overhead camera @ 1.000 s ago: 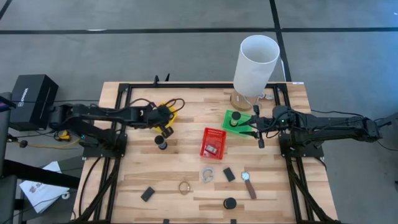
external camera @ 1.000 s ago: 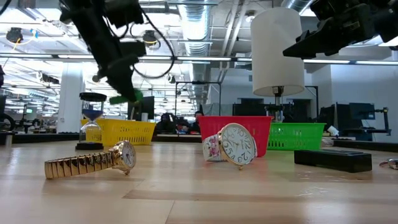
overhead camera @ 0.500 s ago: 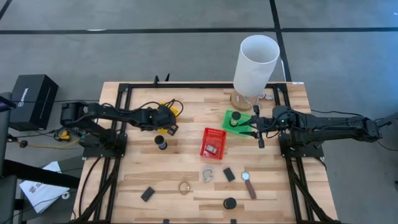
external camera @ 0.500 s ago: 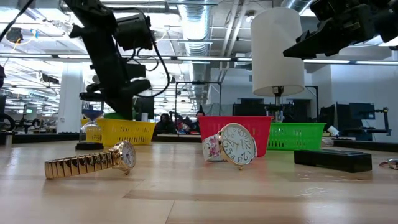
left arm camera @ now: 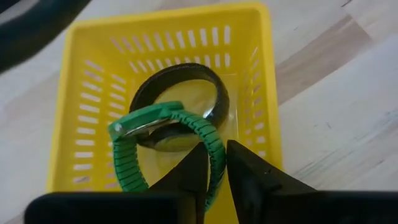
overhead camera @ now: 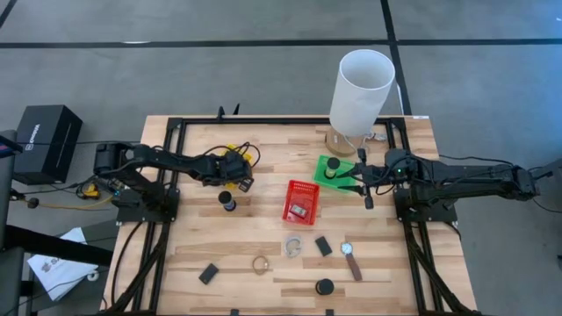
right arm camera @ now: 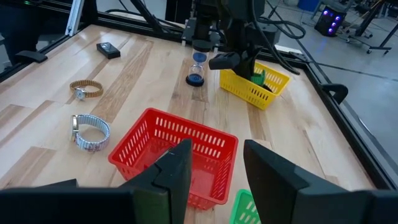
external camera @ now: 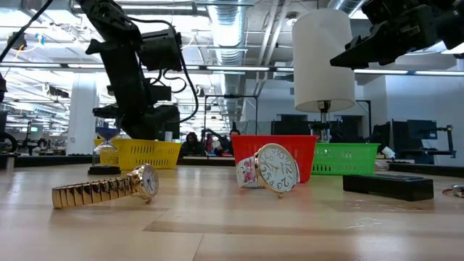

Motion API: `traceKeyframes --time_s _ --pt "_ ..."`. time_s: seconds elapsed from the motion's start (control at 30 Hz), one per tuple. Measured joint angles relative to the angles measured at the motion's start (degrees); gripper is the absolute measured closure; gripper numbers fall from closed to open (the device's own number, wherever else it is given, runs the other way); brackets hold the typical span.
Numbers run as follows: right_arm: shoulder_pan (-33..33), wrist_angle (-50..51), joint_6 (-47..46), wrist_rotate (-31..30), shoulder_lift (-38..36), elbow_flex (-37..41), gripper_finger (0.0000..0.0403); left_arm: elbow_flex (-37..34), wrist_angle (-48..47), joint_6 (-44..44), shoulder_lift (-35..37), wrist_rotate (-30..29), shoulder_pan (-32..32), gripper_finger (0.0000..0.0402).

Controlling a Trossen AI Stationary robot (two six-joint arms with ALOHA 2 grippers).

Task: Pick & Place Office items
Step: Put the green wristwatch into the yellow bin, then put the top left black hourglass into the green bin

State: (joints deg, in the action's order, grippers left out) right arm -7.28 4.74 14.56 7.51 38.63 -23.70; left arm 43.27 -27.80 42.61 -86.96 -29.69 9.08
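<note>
Right now the left gripper (left arm camera: 211, 163) is down over the yellow basket (left arm camera: 261, 93) at the back left of the table (overhead camera: 263, 224), and its two dark fingers are pinched on the strap of a green watch (left arm camera: 165, 140), the band caught in the narrow slot between them. The green watch hangs inside the basket, lying over a black-strapped watch (left arm camera: 186, 93) that rests on the basket floor. From the low camera the left arm (external camera: 130, 72) stands right behind the yellow basket (external camera: 141, 154), with a small hourglass (external camera: 107, 145) just beside it on the wood. Over on the other side, the right gripper (right arm camera: 211, 165) waits in the air above the green basket (overhead camera: 338, 171), fingers spread apart with nothing between them. Across the rest of the table the items lie scattered: a gold watch (external camera: 105, 187) near the front, a silver watch (external camera: 274, 170) upright just ahead of the red basket (overhead camera: 300, 202), a brown-strapped watch (overhead camera: 351, 261) toward the front right, a flat black rectangle (overhead camera: 208, 274) at the front left, another black rectangle (overhead camera: 324, 247) near the middle, and a black round piece (overhead camera: 325, 287) at the front edge. A tall white cylinder (overhead camera: 360, 88) stands at the back right.
</note>
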Motion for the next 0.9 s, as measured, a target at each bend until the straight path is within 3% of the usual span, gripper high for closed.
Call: traceKeyframes --time_s 0.37,0.9 --pt "-0.01 0.03 0.01 0.00 0.00 0.00 0.0266 0.02 0.45 -0.25 1.51 -0.80 0.00 0.0303" --pt "-0.01 0.00 0.00 0.00 0.02 0.00 0.0266 0.07 1.88 -10.37 21.80 -0.76 -3.02 0.0306"
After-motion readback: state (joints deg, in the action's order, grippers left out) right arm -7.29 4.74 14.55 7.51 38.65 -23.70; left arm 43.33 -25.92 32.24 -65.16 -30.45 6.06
